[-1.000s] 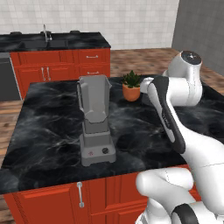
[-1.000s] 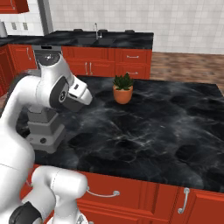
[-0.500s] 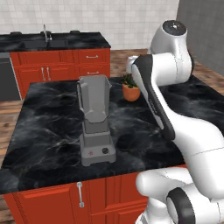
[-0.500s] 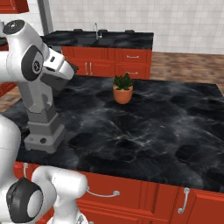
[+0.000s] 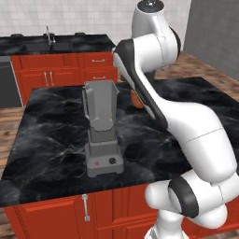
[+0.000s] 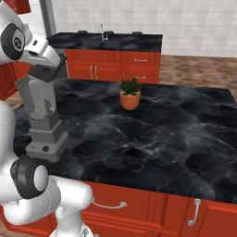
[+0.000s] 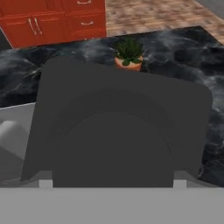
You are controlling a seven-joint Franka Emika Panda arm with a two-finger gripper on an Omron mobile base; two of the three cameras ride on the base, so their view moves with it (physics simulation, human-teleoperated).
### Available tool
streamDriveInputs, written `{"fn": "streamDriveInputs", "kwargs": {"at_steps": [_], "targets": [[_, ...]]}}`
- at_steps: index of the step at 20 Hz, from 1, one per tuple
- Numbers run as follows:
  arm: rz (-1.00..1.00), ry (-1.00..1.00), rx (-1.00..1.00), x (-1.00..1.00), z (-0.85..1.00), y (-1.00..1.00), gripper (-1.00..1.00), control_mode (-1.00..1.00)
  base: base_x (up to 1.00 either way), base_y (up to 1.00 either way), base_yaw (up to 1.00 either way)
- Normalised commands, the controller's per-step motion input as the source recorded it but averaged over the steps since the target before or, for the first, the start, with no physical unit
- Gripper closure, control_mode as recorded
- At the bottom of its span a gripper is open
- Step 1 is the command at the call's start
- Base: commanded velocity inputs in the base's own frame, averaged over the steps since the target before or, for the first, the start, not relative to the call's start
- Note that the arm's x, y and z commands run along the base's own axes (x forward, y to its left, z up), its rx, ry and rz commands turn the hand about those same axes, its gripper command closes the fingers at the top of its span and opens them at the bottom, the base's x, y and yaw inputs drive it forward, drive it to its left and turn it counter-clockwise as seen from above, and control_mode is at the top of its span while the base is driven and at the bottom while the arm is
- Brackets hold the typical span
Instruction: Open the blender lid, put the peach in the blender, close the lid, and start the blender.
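Spread wide, the jaws of the white arm's two-finger gripper [image 7: 111,185] hold the flat dark grey squarish lid [image 7: 118,127]; in the hand view only two small pale finger tips [image 7: 45,184] poke up at the bottom edge, one near each lower corner of the lid. The tips touch the lid.

That lid is off the tall grey blender [image 5: 101,128], which stands near the left end of a black marbled island counter [image 6: 152,134]. The blender has a tapered translucent grey jar over a square grey base, with a black knob [image 5: 112,161] and a small red button [image 5: 97,163] on its near face.

From the right base camera, the arm's wrist [image 6: 39,53] bends over the top of the blender [image 6: 44,115], with the lid in view beneath the gripper.

Farther back toward the middle of the counter, well apart from the blender, stands an orange terracotta pot with a spiky green plant [image 6: 130,94]. Beyond the island, red cabinets [image 6: 113,65] with silver handles run under a dark worktop holding a sink tap [image 6: 102,31].
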Motion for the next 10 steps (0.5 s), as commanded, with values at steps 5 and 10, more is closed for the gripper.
{"fn": "streamDriveInputs", "kwargs": {"at_steps": [5, 10], "targets": [[0.05, 0.16, -0.06, 0.42, 0.0, 0.7, 1.0, -1.0, 0.0, 0.0, 0.0], [0.05, 0.26, -0.07, 0.39, 0.0, 0.64, 1.0, -1.0, 0.0, 0.0, 0.0]]}}
